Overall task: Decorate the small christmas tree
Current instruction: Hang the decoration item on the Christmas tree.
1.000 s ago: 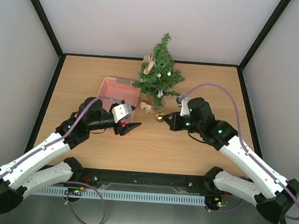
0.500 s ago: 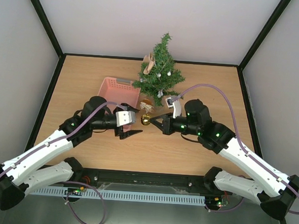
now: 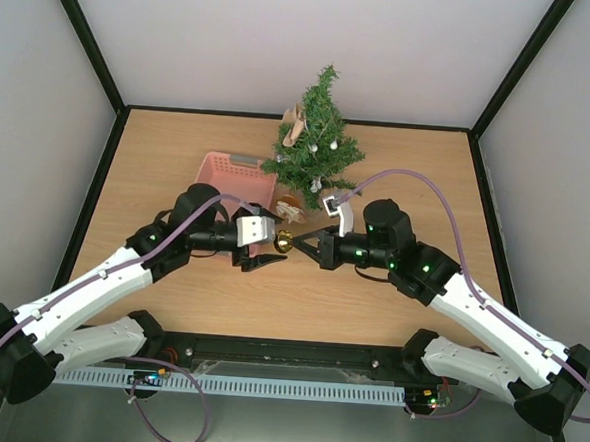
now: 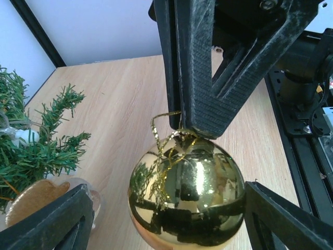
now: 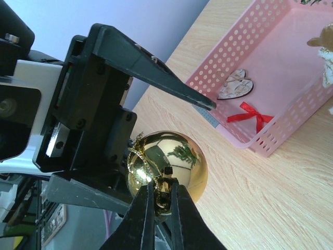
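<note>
So the right arm (image 3: 451, 291) had its jaws pinched shut on the cap and string of a gold bauble (image 3: 285, 241), hanging it well above the wooden surface (image 3: 179, 144). The left arm (image 3: 101, 284) had its jaws spread as wide as they'd go, one finger on each side of the ball, gripping nothing. The small christmas tree (image 3: 315, 147) stood upright at the back middle, right beside the pink basket (image 3: 227, 182). A heart ornament (image 5: 235, 83) and a red bow (image 5: 252, 114) lay in the basket.
</note>
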{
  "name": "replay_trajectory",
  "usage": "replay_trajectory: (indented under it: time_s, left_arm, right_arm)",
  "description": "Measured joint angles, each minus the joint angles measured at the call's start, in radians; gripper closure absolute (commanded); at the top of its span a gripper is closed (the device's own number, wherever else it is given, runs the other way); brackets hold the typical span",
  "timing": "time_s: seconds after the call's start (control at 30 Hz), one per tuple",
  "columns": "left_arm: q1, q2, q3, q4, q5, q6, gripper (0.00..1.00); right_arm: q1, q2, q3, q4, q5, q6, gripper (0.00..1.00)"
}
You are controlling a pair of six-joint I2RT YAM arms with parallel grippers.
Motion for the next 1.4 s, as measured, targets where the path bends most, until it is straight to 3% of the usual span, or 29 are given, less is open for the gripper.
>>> replay_trajectory:
  time_s: [0.43, 0.8, 0.93, 1.17, 1.4]
  left_arm:
    - [-0.008, 0.040, 0.016, 0.003, 0.028, 0.005, 0.30]
    - [-0.010, 0.040, 0.016, 0.000, 0.048, 0.011, 0.51]
    - [-0.011, 0.040, 0.016, -0.001, 0.053, 0.010, 0.59]
    - [-0.013, 0.040, 0.016, 0.000, 0.053, -0.007, 0.60]
    - [-0.013, 0.040, 0.016, -0.002, 0.063, -0.016, 0.59]
  right_arm:
    - [0.000, -0.005, -0.011, 0.023, -0.013, 0.000, 0.98]
    - [0.000, -0.005, -0.026, 0.039, -0.016, 0.001, 0.98]
    - [0.000, -0.014, -0.037, 0.047, -0.015, -0.005, 0.88]
    - [0.000, -0.071, -0.055, 0.043, 0.012, -0.073, 0.69]
    - [0.000, -0.135, -0.052, 0.036, 0.042, -0.174, 0.72]
